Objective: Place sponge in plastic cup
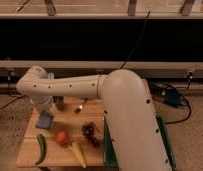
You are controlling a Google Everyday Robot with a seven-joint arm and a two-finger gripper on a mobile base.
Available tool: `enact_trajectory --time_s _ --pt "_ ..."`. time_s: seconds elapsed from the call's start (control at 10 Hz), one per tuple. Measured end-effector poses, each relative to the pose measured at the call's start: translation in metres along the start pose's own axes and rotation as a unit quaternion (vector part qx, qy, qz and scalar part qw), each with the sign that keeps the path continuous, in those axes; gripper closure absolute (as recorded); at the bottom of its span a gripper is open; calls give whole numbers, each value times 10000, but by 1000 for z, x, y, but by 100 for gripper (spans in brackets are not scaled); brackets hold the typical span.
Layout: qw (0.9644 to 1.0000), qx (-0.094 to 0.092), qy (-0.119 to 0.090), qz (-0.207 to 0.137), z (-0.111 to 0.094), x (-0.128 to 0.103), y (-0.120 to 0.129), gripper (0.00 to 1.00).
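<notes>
My gripper (45, 111) hangs at the left end of the wooden table (30, 157), under the white arm that stretches across the view. It is shut on the light-blue sponge (44, 120), which hangs flat below the fingers, low over the table's left side. The light-green plastic cup does not show; the sponge and gripper cover the spot where it stood. The small dark grey cup (59, 104) stands just right of the gripper.
A red tomato (61, 137), a green pepper (40, 149), a yellow banana (77, 153) and dark grapes (91, 134) lie on the front of the table. A green bin (107, 150) stands at the right, mostly behind the arm. A small shiny object (79, 108) lies mid-table.
</notes>
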Motion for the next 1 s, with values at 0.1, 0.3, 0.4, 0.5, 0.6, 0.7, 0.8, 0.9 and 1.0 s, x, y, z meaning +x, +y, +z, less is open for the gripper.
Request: enact_trajectory --time_s 0.1,0.3,0.4,0.5,0.6,0.7,0.8,0.9,1.0 --pt "10000 -26 -14 -83 1 -5 -4 85" --pt "9999 -92 -40 -105 6 -4 -8 62" --pt "9999 -101 -48 -74 7 0 -6 54" --pt "9999 -103 -58 -34 6 3 -2 42" --pt "9999 -96 -52 5 4 7 3 32" --pt "9999 -87 -46 44 2 11 7 25" --pt "9999 -77 -35 84 0 14 13 20" --pt "9999 -74 -31 83 -1 14 17 20" --pt "9999 -69 -29 71 -2 14 19 20"
